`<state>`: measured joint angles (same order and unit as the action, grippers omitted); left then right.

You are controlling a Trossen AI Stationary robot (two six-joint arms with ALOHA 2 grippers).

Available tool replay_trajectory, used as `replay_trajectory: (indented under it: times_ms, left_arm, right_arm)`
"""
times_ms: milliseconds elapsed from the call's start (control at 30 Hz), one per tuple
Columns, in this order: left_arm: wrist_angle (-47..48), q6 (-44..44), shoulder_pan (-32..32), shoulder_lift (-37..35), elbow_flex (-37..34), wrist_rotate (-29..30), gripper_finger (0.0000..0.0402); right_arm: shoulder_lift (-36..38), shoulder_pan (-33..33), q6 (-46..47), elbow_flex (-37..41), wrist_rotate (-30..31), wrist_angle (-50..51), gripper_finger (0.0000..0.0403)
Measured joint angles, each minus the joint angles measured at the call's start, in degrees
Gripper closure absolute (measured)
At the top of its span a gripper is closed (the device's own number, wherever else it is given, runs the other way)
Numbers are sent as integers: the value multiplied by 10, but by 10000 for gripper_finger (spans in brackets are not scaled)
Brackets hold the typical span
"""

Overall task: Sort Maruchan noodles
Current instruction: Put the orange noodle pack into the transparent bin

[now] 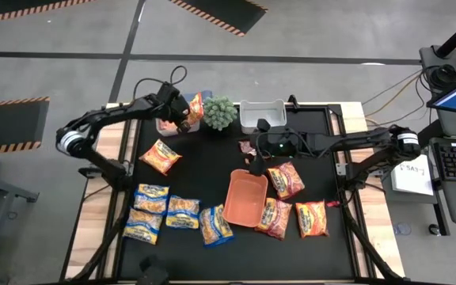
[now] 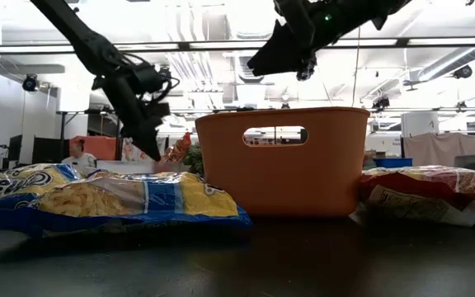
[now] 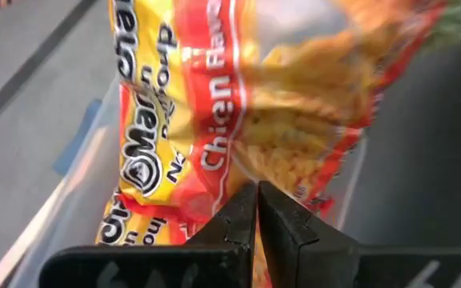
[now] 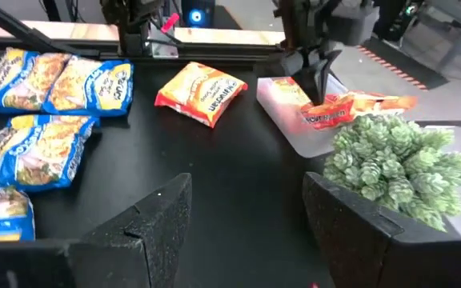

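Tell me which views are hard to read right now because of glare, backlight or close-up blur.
Low view: bright ceiling lights behind leave both arms as dark silhouettes. Left wrist view: the orange packet sits so near the lens that its print is soft, though the shut left gripper reads clearly. Right wrist view: the right gripper's near fingers blur; the table beyond is sharp. High view: evenly lit.

Tray [image 1: 246,199] at table centre; packets [image 1: 169,212] left of it, packets [image 1: 291,202] right; plant [image 1: 219,112] and bins [image 1: 261,112] far edge.

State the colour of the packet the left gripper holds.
Orange packet with red band, pinched by the left gripper; clearest in left wrist view.
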<state>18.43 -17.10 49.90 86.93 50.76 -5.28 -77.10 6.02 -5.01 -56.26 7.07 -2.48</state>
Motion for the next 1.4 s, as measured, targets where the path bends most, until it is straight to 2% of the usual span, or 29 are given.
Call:
replay_trajectory:
  times_ms: [233,433,633,967,1067,1233,1400]
  left_arm:
    - [-34,17,-1,42,2,0,402]
    - [-13,6,0,3,11,7,402]
    - [-21,-4,5,-15,12,80,402]
    - [-91,46,7,84,10,69,401]
    - [-94,62,7,90,11,70,401]
    - [-58,72,7,66,8,76,401]
    - [-16,85,4,-4,8,76,402]
  right_arm:
    - [2,0,4,13,4,0,174]
    - [2,0,-23,-14,4,5,174]
    - [2,0,-56,-34,4,2,174]
    - [2,0,-70,-27,4,5,174]
    - [2,0,-71,-27,4,4,175]
    - [2,3,-80,-27,4,5,174]
    - [2,11,-81,-27,4,5,174]
